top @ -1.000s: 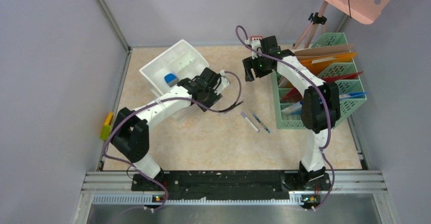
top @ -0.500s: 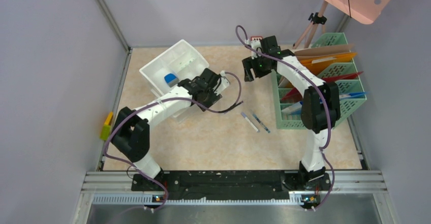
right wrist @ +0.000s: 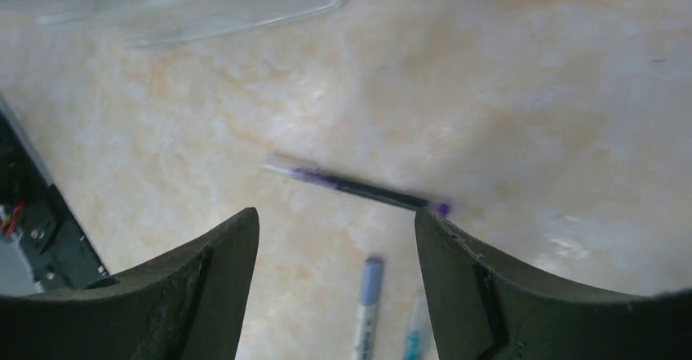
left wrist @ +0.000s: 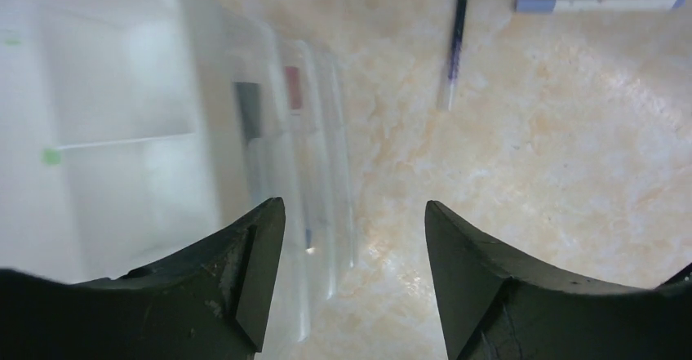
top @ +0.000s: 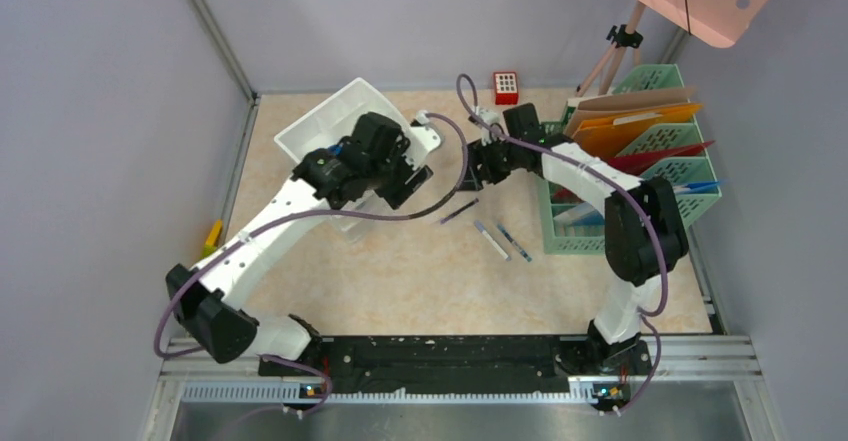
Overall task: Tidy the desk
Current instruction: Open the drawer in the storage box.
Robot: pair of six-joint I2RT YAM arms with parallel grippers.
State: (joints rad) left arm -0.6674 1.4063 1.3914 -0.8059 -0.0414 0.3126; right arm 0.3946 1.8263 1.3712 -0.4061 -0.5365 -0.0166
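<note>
A: Right, the desk (top: 420,281), where does it sit?

B: Beige mottled top, filling the centre of the overhead view. Grey panels around it, black rail along the bottom edge.

A: Left gripper (left wrist: 352,210)?

B: Jaws spread wide, nothing between them. It hangs over the line where the white bin (top: 330,121) meets bare desk, upper left of centre.

A: Right gripper (right wrist: 336,213)?

B: Wide too, and empty. Under it lies the purple pen (right wrist: 359,187), flat on the desk, clear of both fingers.

A: Other loose items?

B: A pale pen (top: 491,240) and a darker pen (top: 514,243), side by side, lower right of the purple one. Both lie near the front of the green mesh rack (top: 660,176) at right. A red block (top: 506,87) stands at the top edge, well apart from the rest.
</note>
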